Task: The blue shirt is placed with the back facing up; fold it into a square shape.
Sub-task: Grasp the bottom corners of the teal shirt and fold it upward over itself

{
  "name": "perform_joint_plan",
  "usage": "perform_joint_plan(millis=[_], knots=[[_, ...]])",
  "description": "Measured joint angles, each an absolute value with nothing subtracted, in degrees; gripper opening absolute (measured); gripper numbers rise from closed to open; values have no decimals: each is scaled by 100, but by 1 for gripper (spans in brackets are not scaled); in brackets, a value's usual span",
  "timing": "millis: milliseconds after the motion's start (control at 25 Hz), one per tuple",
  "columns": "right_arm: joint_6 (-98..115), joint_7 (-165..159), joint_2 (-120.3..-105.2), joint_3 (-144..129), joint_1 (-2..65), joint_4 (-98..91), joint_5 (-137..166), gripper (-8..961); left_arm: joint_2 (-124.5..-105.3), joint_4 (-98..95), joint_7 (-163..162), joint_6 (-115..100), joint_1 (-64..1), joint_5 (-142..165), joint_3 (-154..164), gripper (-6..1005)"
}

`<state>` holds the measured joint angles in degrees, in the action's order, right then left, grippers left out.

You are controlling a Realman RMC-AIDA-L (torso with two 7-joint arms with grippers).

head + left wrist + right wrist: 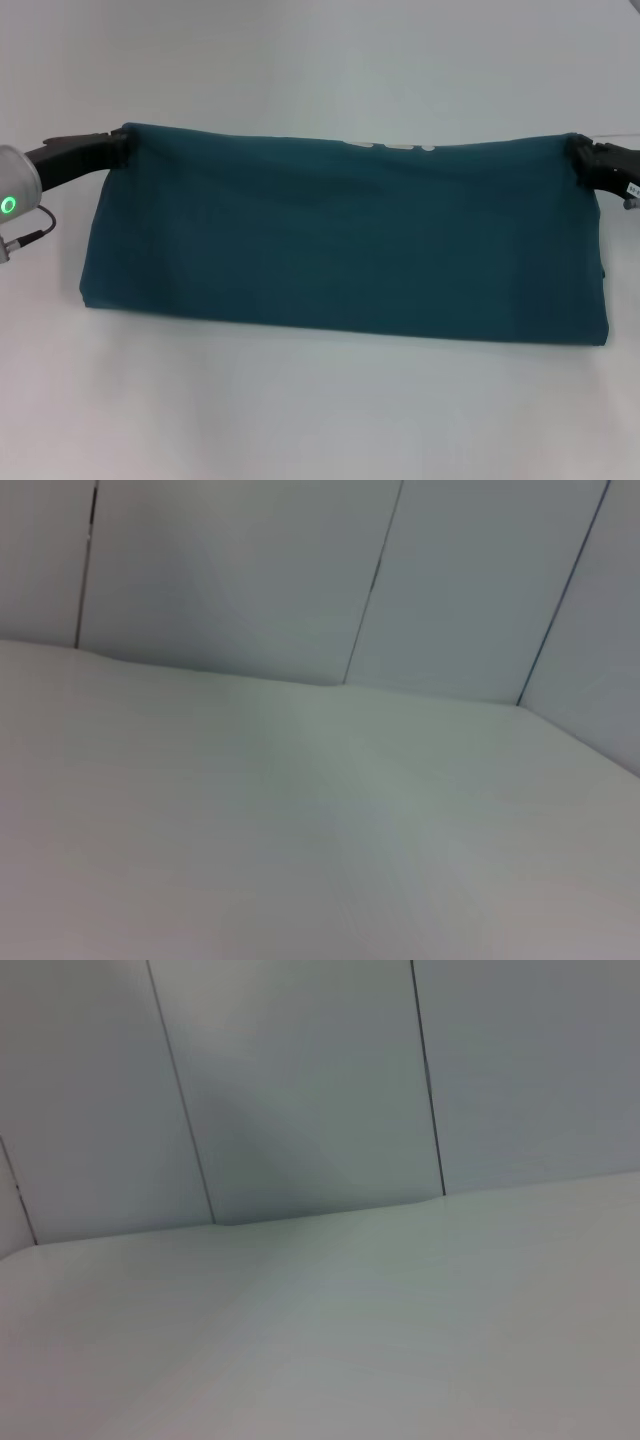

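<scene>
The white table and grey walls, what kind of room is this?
Probably a robot test lab: a bare white table, plain grey panelled walls, and two robot arms holding up a large dark teal-blue fabric shirt.

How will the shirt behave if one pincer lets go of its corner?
The shirt is probably floppy: it hangs between the left pincer and right pincer. A freed corner would likely collapse. It seems light, since its top edge sags only slightly.

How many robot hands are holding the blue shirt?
2. The left gripper pinches the blue shirt at its far left corner, and the right gripper pinches its far right corner. The cloth leaves their fingertips in view.
</scene>
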<state>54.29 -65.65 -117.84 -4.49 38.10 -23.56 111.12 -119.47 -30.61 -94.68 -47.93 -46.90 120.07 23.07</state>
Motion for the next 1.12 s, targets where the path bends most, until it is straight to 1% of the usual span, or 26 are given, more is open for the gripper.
perform_joint_plan(millis=[240,640,1120], knots=[[5266,-6525,-11762,-480,3884,-2317,10979,32,-11961,-2847,-9019,-4415,-4742,11552,2371,16],[5051,-6368,-11794,-501,3970,-2273,10859,31,-11991,-2638,-8493,-4160,-4819,11147,2402,16],[4886,-6222,-11790,-583,4043,-2202,10787,30,-12026,-2497,-8045,-3912,-4915,10831,2409,15]])
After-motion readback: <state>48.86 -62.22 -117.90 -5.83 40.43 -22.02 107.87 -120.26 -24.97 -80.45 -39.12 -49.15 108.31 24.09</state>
